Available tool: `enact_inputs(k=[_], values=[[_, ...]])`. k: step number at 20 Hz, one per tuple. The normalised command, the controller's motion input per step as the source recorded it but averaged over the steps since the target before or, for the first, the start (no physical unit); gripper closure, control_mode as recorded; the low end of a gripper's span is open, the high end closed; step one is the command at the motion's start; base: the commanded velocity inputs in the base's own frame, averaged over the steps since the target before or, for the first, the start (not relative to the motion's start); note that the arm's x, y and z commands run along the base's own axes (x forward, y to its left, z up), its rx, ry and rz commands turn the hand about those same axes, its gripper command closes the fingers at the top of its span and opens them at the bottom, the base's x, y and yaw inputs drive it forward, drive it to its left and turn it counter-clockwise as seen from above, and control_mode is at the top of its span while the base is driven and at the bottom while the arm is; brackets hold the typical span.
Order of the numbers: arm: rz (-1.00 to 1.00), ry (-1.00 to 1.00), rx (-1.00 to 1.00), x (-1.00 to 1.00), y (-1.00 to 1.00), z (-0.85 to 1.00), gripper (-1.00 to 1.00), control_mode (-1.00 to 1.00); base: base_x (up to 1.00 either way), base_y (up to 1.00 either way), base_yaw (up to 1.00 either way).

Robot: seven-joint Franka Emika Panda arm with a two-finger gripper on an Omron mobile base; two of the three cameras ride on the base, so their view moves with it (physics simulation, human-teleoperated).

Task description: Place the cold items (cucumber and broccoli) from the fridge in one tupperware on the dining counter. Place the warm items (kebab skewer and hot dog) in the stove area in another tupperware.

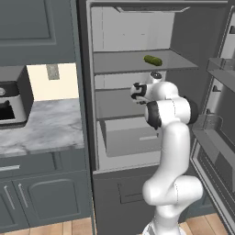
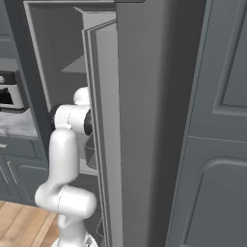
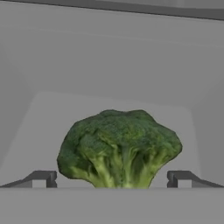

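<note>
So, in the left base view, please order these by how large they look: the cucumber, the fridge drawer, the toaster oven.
1. Drawer, clearly the largest.
2. Toaster oven; the left edge cuts it off, and it may stand nearer the camera, so its rank is unsure.
3. Cucumber, by far the smallest, on the upper shelf.

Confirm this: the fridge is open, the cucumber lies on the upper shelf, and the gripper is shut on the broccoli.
Not quite. The gripper is open, its fingertips standing wide on either side of the broccoli, as the hand view shows. The rest holds: the fridge is open and the cucumber lies on the upper shelf.
</note>
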Motion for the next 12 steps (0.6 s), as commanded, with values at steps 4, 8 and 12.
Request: enact_inputs(k=[4, 8, 12], values=[[0.06, 0.00, 0.00, 0.14, 0.00, -0.19, 1.00, -1.00, 0.00, 0.00, 0.00], [0.09, 0.00, 0.00, 0.06, 0.00, -0.22, 1.00, -1.00, 0.00, 0.00, 0.00], [0.12, 0.08, 0.00, 0.00, 0.00, -0.19, 1.00, -1.00, 0.00, 0.00, 0.00]])
